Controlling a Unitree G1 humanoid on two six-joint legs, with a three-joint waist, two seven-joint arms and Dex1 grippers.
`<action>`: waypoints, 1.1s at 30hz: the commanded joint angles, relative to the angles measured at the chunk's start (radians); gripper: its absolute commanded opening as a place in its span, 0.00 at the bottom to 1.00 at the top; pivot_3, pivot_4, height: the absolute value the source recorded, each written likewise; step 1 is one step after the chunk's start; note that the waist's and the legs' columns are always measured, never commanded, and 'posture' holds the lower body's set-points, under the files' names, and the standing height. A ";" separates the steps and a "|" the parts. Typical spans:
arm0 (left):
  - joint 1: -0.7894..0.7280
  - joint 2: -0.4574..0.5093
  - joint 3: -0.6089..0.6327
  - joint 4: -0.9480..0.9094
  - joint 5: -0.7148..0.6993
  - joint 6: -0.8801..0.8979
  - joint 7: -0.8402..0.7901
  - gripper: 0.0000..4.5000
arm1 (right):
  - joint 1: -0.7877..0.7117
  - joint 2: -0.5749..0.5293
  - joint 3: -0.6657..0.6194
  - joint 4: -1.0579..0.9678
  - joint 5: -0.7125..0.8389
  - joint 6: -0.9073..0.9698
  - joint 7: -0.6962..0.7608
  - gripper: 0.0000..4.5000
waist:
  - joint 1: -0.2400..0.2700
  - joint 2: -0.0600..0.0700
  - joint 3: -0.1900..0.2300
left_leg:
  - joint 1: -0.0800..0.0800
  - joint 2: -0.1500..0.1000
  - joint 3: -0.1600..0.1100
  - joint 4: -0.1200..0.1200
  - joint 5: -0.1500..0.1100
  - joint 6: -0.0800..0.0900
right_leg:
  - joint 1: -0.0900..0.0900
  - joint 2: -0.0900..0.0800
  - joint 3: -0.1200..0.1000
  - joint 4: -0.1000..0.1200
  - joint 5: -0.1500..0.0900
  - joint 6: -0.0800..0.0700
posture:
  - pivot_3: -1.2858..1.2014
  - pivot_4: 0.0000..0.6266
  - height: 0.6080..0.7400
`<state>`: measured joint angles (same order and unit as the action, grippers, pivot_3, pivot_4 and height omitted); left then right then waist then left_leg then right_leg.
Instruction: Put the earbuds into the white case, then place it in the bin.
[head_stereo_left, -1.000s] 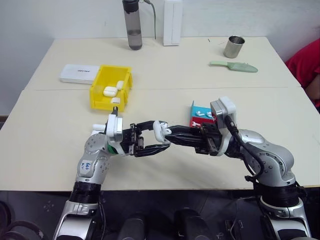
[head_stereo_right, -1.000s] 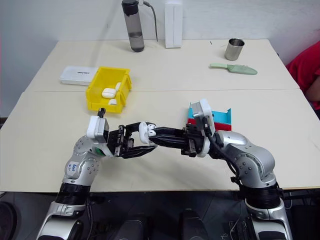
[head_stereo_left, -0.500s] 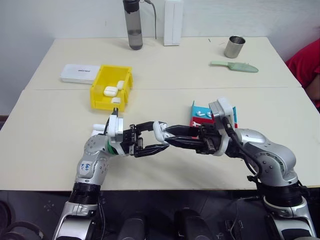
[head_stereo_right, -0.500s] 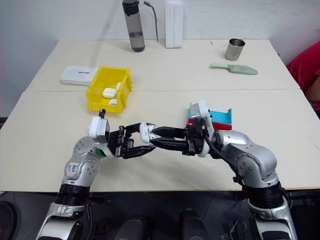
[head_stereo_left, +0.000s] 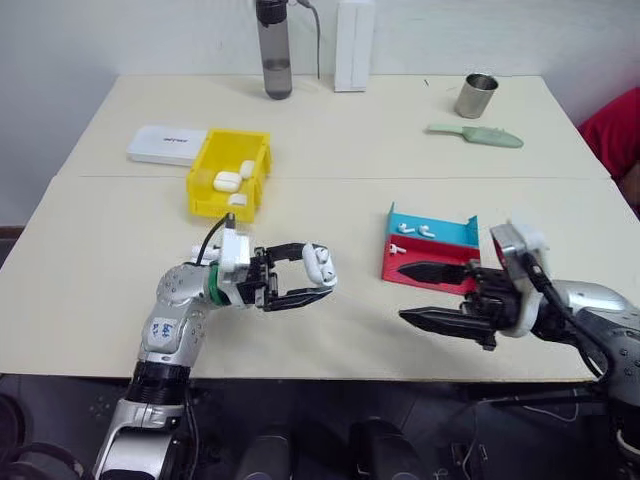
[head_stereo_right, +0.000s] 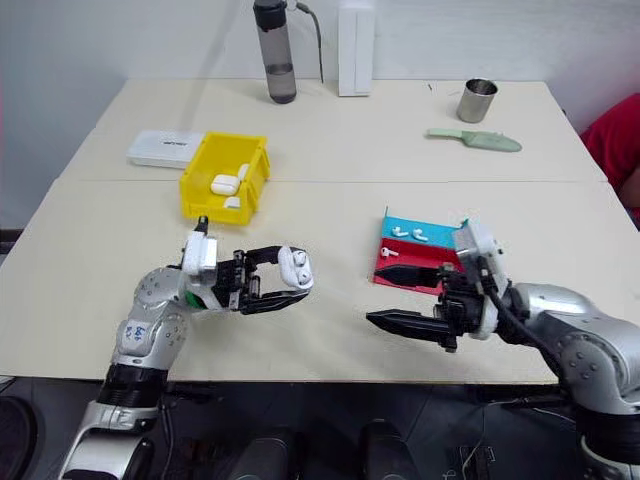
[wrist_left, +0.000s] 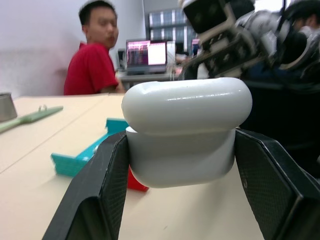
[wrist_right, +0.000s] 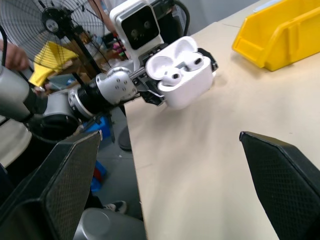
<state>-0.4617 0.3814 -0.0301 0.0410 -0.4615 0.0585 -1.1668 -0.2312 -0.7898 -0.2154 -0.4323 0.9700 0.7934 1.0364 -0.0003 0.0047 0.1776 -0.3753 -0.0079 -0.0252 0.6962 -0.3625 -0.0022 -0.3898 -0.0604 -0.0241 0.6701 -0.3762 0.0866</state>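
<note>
Right wrist view showed the white case (wrist_right: 181, 71) clamped in the left gripper (head_stereo_left: 318, 277) above the table (head_stereo_left: 330, 150), lid flipped up, apparently with both earbuds (wrist_right: 184, 69) seated. The right gripper (wrist_right: 165, 180) stood wide apart, empty, near the red and blue tray (head_stereo_left: 428, 250). The bin (head_stereo_left: 228, 175) sat beyond

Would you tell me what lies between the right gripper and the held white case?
Only bare table, seen from the head views, separates the right gripper from the white case.
</note>
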 joint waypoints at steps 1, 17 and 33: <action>-0.065 0.040 -0.062 -0.046 0.094 0.064 0.060 0.63 | -0.060 -0.005 0.047 -0.042 -0.080 -0.075 -0.003 0.79 | -0.001 0.000 0.000 | 0.000 0.000 0.000 0.000 0.000 0.000 | 0.000 0.000 0.000 0.000 0.000 0.000 | 0.52 0.24 1.00; -0.152 0.101 -0.227 -0.137 0.210 0.184 0.033 0.63 | -0.347 0.112 0.440 -0.007 -0.346 -0.046 -0.118 0.01 | 0.000 0.000 0.000 | 0.000 0.000 0.000 -0.001 0.000 0.000 | -0.002 0.000 0.001 0.000 0.000 0.000 | 0.52 0.24 1.00; -0.061 0.106 -0.073 -0.225 0.072 0.264 0.097 0.63 | 0.005 0.048 0.093 0.038 -0.248 -0.208 -0.016 0.01 | 0.001 -0.001 0.001 | -0.001 0.000 0.000 -0.001 0.000 0.000 | -0.002 0.000 0.001 0.002 0.000 0.000 | 0.52 0.24 1.00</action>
<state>-0.5337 0.4822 -0.1762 -0.1463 -0.3324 0.2990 -1.1032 -0.2622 -0.7520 -0.0124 -0.3538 0.6435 0.6238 1.0086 0.0010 0.0035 0.1782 -0.3758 -0.0080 -0.0255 0.6946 -0.3625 -0.0022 -0.3919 -0.0605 -0.0231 0.6721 -0.3763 0.0866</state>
